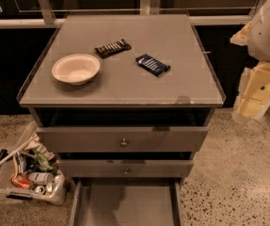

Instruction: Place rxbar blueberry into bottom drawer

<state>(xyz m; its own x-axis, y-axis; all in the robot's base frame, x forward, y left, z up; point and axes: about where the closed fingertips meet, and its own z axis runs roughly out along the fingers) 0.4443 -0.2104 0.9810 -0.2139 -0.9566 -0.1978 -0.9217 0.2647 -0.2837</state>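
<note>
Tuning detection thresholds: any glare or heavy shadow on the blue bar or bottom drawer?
Camera view: cabinet top evenly lit, no glare on the rxbar blueberry, only a thin shadow; bottom drawer floor dim, partly shaded by the robot; pincer, right of the cabinet, brightly lit, near washed out.

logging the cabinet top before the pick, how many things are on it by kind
snack bars: 2 (blue-wrapped bar, black-brown bar)
bowls: 1 (white bowl)
total: 3
The gripper hangs to the right of the cabinet, touching none of them.
</note>
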